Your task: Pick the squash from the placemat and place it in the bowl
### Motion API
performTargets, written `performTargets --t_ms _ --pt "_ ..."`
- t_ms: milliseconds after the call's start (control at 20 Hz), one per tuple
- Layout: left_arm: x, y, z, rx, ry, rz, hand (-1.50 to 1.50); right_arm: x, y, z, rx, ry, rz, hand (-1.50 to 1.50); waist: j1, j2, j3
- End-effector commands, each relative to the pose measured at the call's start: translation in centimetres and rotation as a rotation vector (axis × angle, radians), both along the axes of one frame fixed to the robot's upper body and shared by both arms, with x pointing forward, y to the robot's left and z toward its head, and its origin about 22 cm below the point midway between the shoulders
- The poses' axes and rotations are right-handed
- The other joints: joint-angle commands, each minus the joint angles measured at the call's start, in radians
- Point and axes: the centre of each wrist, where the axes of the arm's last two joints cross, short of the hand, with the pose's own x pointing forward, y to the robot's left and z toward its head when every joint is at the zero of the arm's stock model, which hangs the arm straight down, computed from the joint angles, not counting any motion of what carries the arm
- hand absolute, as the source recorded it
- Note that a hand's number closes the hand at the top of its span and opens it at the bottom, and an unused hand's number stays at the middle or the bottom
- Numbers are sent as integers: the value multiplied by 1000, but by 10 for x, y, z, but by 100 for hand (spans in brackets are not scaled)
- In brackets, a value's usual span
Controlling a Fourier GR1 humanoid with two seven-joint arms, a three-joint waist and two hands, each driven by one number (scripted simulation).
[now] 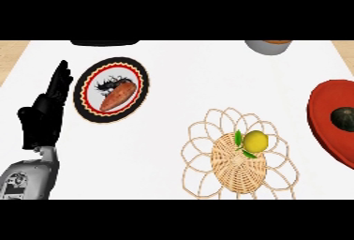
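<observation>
Rightward we see the squash [343, 118], dark green, rounded, lying in the red bowl [323, 105], wicker placemat [239, 164] bearing a lemon [255, 139], left hand [46, 110] resting, fingers straight and apart.

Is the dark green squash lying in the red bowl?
Yes, the dark green squash lies inside the red bowl at the right edge.

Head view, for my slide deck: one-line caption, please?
Left hand rests open; dark squash sits in the red bowl, lemon on wicker placemat.
</observation>
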Motion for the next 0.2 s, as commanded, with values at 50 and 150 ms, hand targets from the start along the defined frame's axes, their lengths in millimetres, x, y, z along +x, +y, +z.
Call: performTargets --t_ms 50,150 --pt "-5 11 -5 -4 3 3 0 -25 -10 0 122 -129 194 -150 1 -1 1" --pt "-8 -1 -3 8 13 6 0 -31 -8 -10 128 -124 204 -150 -4 -6 0"
